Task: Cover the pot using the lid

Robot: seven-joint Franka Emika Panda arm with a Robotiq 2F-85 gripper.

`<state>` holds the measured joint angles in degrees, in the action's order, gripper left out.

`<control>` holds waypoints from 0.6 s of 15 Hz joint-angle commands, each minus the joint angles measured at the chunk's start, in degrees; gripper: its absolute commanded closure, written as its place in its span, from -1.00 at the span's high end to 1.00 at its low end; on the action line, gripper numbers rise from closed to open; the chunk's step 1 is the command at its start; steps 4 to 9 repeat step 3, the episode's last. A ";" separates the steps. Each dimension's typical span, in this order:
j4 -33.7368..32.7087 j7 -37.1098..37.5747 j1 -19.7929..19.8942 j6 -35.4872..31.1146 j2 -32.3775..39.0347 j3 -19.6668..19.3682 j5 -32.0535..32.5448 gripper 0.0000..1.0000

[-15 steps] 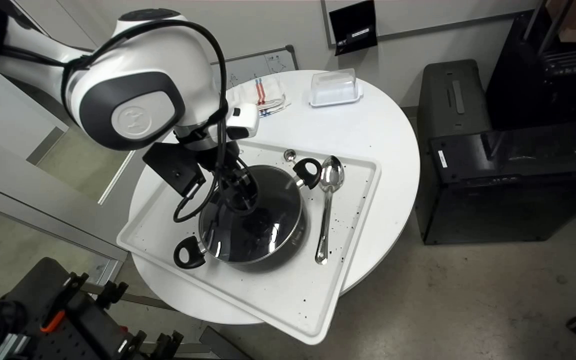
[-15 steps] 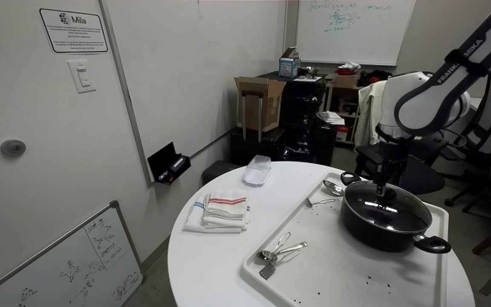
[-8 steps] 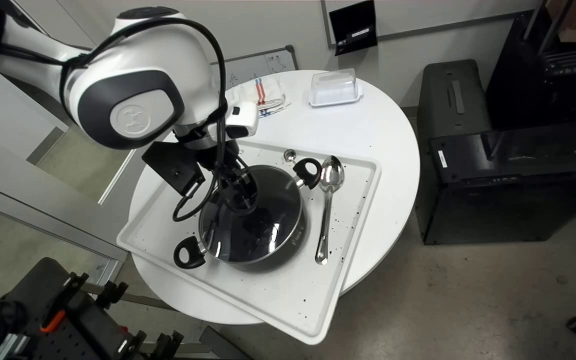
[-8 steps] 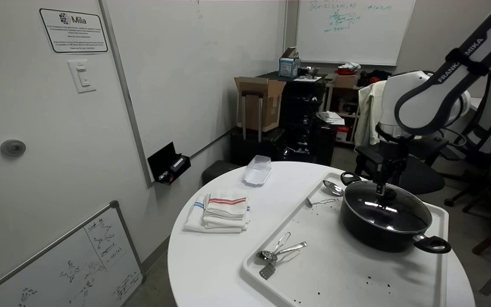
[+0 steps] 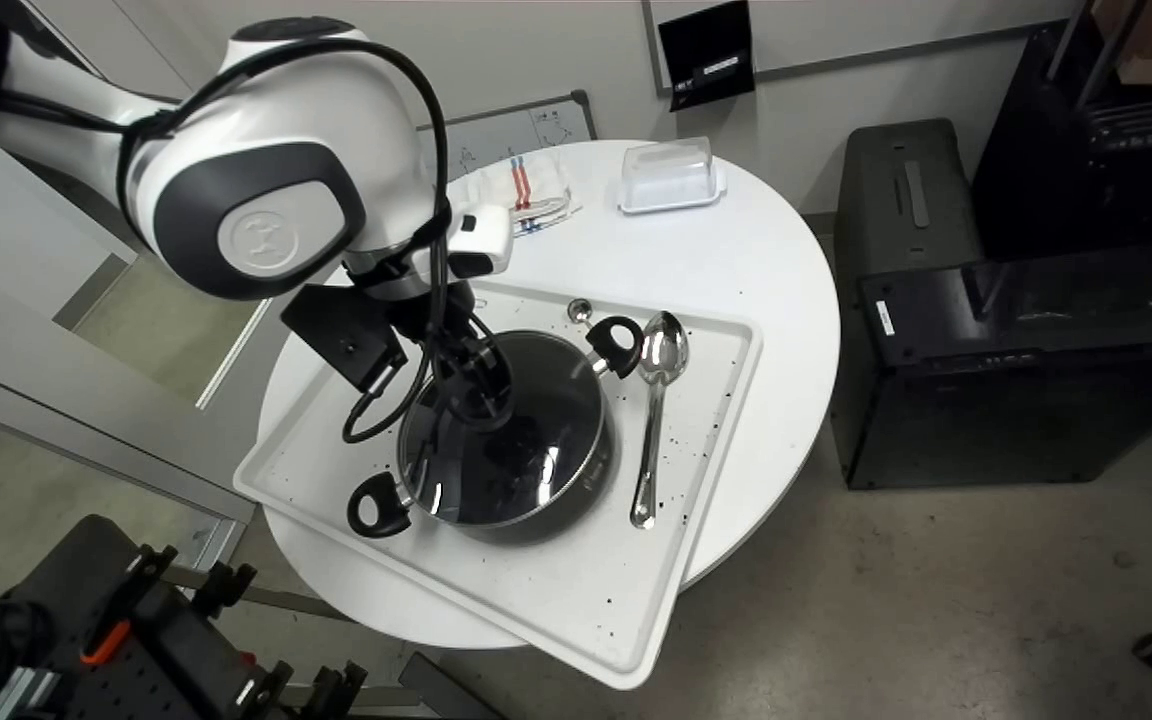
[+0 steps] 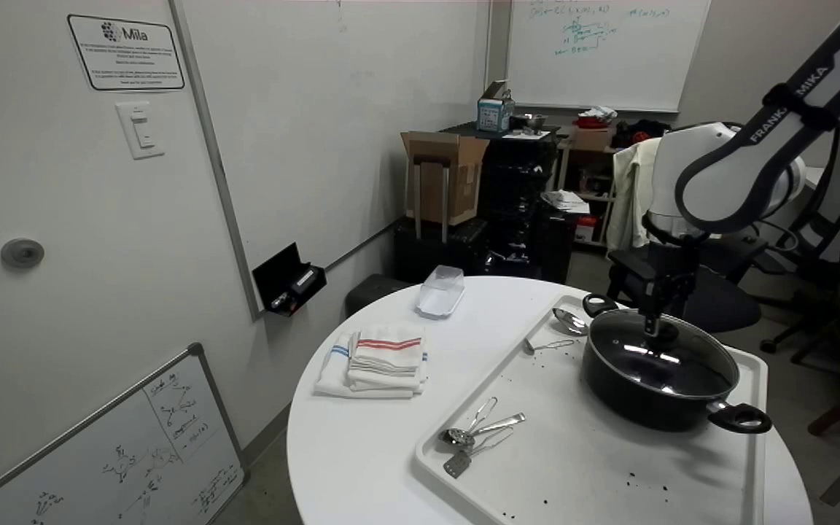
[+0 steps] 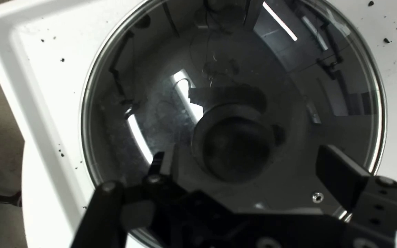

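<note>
The wide black pot (image 5: 591, 485) stands on the tray, and its side also shows in an exterior view (image 6: 628, 397). The clear glass lid (image 5: 526, 480) rests flat on its rim, as an exterior view (image 6: 690, 368) and the wrist view (image 7: 143, 93) also show. My gripper (image 7: 246, 158) points down over the lid. Its two fingers are spread apart, with the dark centre knob (image 7: 236, 148) in the gap and slightly ahead of them, not pinched. In the exterior views the fingertips (image 6: 652, 328) are close by the knob; whether they touch the glass I cannot tell.
The white tray (image 5: 701, 480) lies on a round white table (image 5: 786, 300). A large metal spoon (image 5: 651, 430) lies beside the pot. Small metal utensils (image 6: 475, 437) lie at a tray corner. Folded towels (image 6: 387, 361) and a clear-lidded butter dish (image 5: 671, 180) stand on the table.
The arm and gripper have shifted very slightly to the left in an exterior view. The pot and the lid have not moved.
</note>
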<state>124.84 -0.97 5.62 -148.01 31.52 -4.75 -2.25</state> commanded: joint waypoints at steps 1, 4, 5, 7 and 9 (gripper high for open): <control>1.37 1.98 -1.07 0.82 -1.55 -0.50 0.94 1.00; 1.60 2.68 -1.56 1.04 -1.73 -0.79 1.27 1.00; 1.60 2.68 -1.56 1.04 -1.73 -0.79 1.27 1.00; 1.60 2.68 -1.56 1.04 -1.73 -0.79 1.27 1.00; 1.60 2.68 -1.56 1.04 -1.73 -0.79 1.27 1.00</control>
